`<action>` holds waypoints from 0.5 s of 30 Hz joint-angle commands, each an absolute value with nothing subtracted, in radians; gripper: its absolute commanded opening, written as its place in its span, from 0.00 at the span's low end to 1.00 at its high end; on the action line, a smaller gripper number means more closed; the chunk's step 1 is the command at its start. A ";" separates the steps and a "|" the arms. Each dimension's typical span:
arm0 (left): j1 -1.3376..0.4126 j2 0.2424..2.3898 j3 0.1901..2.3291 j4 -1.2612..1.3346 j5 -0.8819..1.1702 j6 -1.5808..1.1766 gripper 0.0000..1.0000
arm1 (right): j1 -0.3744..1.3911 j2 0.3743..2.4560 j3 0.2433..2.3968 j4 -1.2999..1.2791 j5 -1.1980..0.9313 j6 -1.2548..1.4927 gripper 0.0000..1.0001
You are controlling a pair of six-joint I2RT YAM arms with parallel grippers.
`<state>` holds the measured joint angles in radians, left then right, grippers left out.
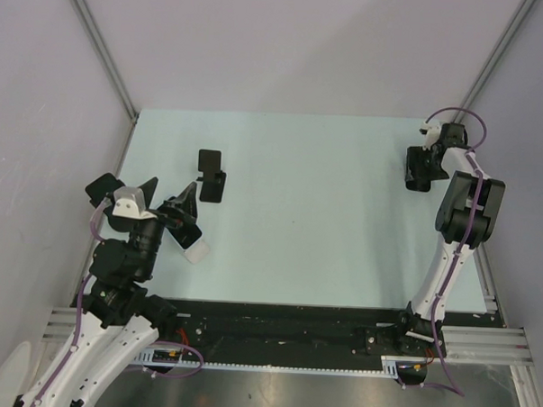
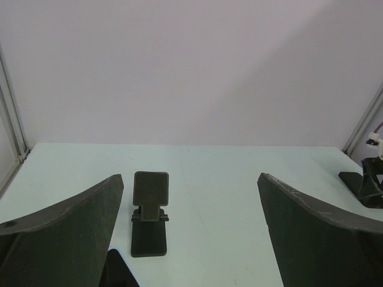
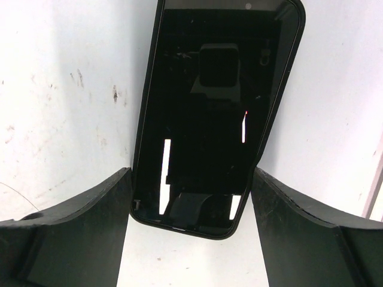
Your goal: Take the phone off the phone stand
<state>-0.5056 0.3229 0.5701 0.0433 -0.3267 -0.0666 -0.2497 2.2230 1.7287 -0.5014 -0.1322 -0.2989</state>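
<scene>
The black phone stand (image 1: 210,176) stands empty on the left part of the pale table. It also shows in the left wrist view (image 2: 149,215), ahead and left of centre. My left gripper (image 1: 191,225) is open and empty high above the table, well away from the stand. The black phone (image 3: 215,113) is at the far right of the table, screen facing the right wrist camera. My right gripper (image 3: 191,173) has a finger against each long side of the phone's near end. In the top view the right gripper (image 1: 420,169) hides most of the phone.
The pale table (image 1: 316,223) is bounded by grey walls with metal corner posts at the back left and back right. The right arm stretches along the table's right edge. A black rail runs along the near edge.
</scene>
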 commanded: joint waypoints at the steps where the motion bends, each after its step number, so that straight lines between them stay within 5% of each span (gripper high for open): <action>1: -0.503 0.336 0.568 0.074 -0.304 -0.020 1.00 | -0.276 2.260 1.740 -0.538 -0.087 -0.532 0.70; 11: -0.503 0.356 0.568 0.074 -0.299 -0.009 1.00 | -0.279 2.292 1.755 -0.557 -0.179 -0.647 0.71; 15: -0.503 0.359 0.568 0.074 -0.301 -0.008 1.00 | -0.281 2.303 1.743 -0.548 -0.181 -0.643 0.79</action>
<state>-0.5053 0.3508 0.5701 0.0433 -0.3252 -0.0441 -0.2607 2.2349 1.7462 -0.5056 -0.2333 -0.5716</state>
